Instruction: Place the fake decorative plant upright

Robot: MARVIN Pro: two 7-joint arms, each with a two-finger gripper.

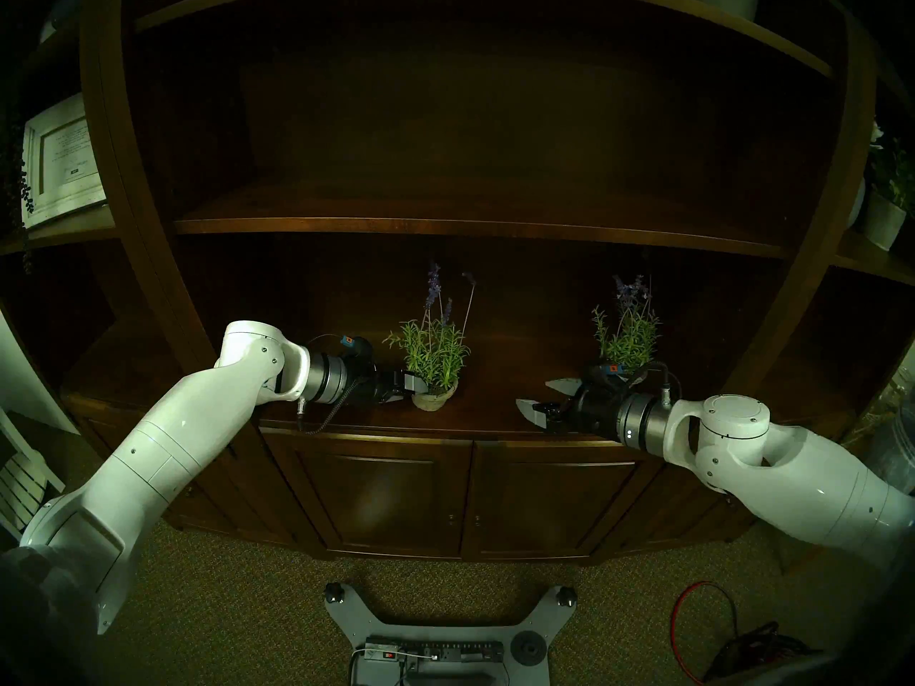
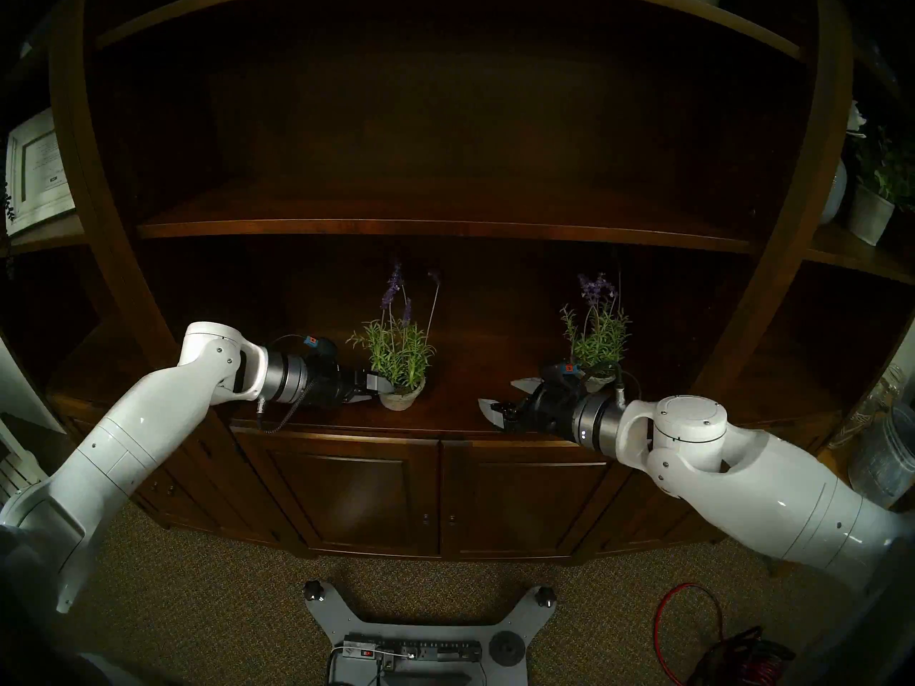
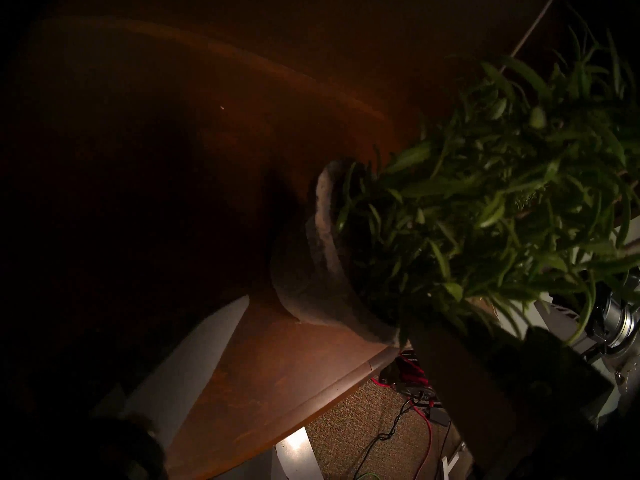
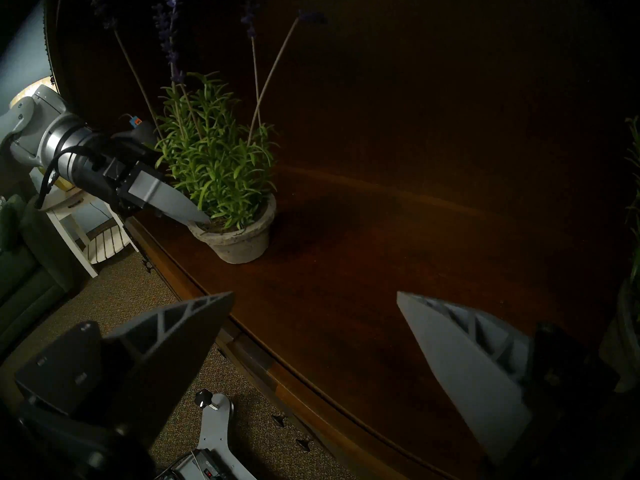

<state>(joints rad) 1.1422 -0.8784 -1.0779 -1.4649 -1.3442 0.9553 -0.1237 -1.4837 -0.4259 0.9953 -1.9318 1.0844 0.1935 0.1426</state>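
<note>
The lavender plant [image 1: 435, 353] is standing upright in its grey pot [image 1: 434, 399] on the cabinet's wooden ledge [image 1: 495, 417], just left of frame centre, near the front edge. The left hand [image 1: 413, 390] is reaching the pot's rim; one finger [image 4: 173, 198] is lying over the rim while the other is showing low beside the pot, and I cannot tell whether it is gripping. A second lavender plant [image 1: 626, 333] is showing right of centre, its pot hiding behind the right hand [image 1: 542, 398], whose fingers are spreading wide over bare ledge. The framed certificate's [image 1: 62, 160] writing is unreadable.
</note>
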